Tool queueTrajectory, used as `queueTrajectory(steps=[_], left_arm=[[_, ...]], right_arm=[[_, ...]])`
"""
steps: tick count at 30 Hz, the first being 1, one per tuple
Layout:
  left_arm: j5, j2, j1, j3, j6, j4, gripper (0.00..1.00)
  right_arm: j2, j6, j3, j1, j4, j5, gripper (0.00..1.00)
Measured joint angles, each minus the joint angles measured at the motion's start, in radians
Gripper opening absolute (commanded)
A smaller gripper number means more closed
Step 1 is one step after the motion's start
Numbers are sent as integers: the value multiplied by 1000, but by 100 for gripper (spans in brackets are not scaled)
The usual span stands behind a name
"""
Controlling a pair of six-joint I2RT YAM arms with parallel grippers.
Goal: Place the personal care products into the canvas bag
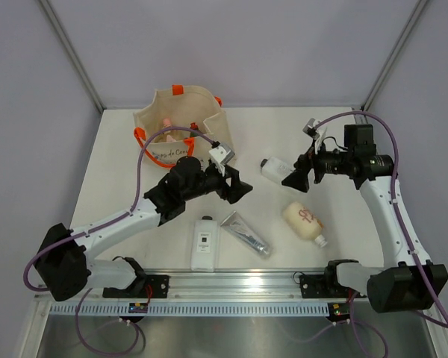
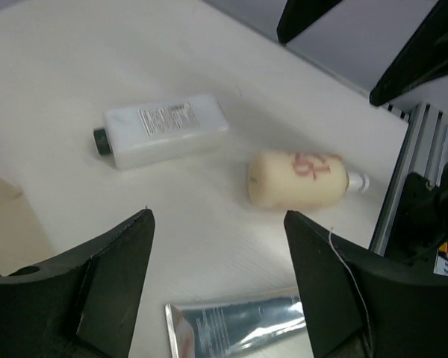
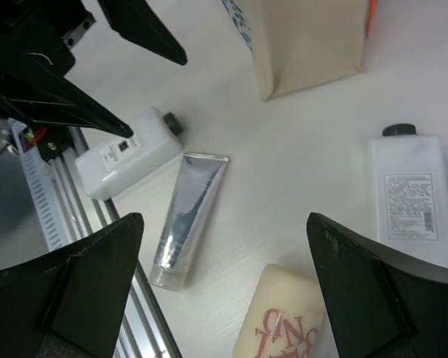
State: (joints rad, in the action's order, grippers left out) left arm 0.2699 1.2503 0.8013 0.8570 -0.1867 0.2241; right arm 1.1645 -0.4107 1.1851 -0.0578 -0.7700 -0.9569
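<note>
The canvas bag [image 1: 181, 119] stands at the back left with a peach bottle [image 1: 165, 121] inside; its corner shows in the right wrist view [image 3: 306, 45]. On the table lie a white bottle [image 1: 272, 167] [image 2: 164, 130] [image 3: 414, 198], a beige bottle [image 1: 304, 222] [image 2: 299, 179] [image 3: 284, 324], a silver tube [image 1: 246, 233] [image 2: 235, 328] [image 3: 187, 216] and a second white bottle [image 1: 204, 242] [image 3: 127, 160]. My left gripper [image 1: 242, 187] [image 2: 218, 216] is open and empty above the tube's flat end. My right gripper [image 1: 293, 181] [image 3: 224, 220] is open and empty, hovering beside the first white bottle.
The metal rail [image 1: 239, 282] runs along the near edge. The two grippers face each other over the middle of the table, a short gap apart. The left arm's cable [image 1: 153, 142] loops in front of the bag.
</note>
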Motion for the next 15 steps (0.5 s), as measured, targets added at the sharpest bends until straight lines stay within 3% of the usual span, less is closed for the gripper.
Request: queueTrajectory(steps=[4,6,8,10,11,15], left_arm=[[3,-6,0,-23,11,-82,13],[-2,-31,0,-28,8,-122,28],[-8,-78,0,-37,-9,-163,49],[-12,-129,0,-50,-29,-182,62],[-13,-156,0,-59,-40,-189,79],[-13,-245,0,-100,-82,-202,93]], right_arm=[[49,-177,49,0,-176,187,99],[49,-218,38,-1,-223,316,99],[48,-228,2,-1,-227,452,100],[49,-230,-63,-2,-213,587,100],[51,-231,-100,-2,-207,637,99],[101,-236,-214,-2,-188,774,99]])
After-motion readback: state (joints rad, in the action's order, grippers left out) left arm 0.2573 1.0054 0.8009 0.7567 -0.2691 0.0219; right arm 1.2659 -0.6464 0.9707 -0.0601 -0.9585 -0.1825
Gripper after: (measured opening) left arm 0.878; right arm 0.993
